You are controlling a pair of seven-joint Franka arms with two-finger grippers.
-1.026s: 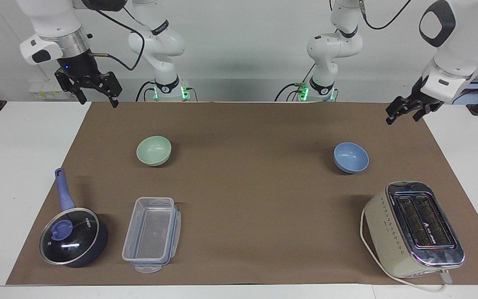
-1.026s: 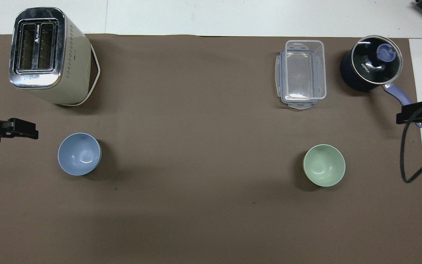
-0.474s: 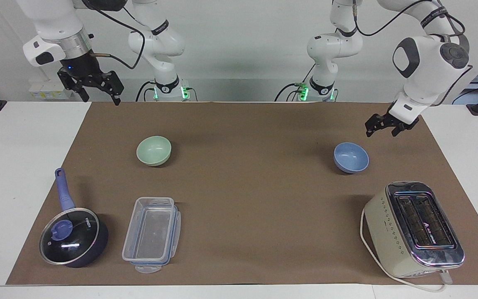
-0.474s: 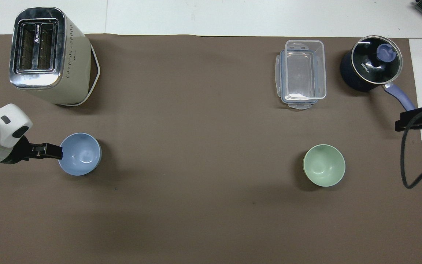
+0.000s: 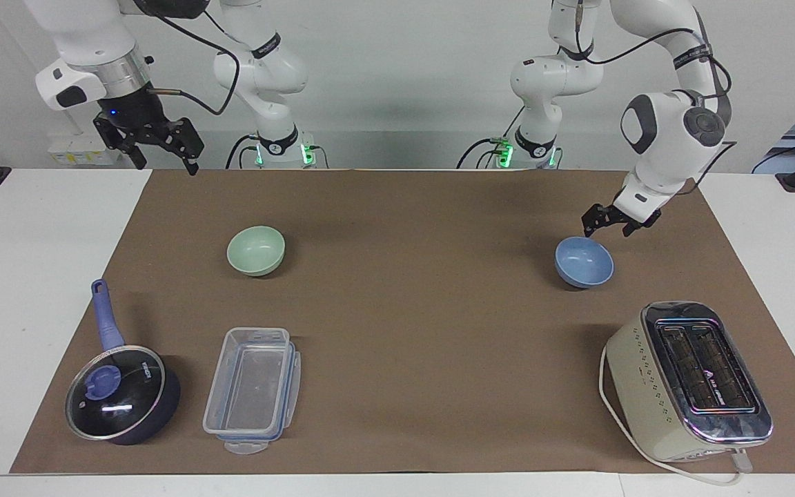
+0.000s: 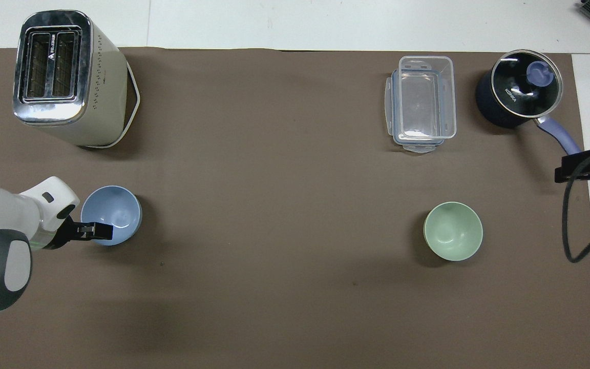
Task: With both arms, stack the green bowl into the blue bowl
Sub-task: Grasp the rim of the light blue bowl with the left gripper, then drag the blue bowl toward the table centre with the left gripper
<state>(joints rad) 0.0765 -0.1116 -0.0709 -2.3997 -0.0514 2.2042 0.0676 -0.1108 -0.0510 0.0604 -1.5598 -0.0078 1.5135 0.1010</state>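
Left gripper (image 5: 606, 224) (spread) overlaps blue bowl (image 6: 111, 215) overhead; facing view shows air between.

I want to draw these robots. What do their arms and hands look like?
Both arms are smooth, white and rounded, with dark grey patches at the joints and black bands near their bases, where green lights glow. Black cables loop along them. The right hand is black with two fingers, under a shiny silver wrist ring with a small blue light. The left hand is black too.

One high camera faces the robots, another looks steeply down (both share most of the mat (image 5: 425, 324)).
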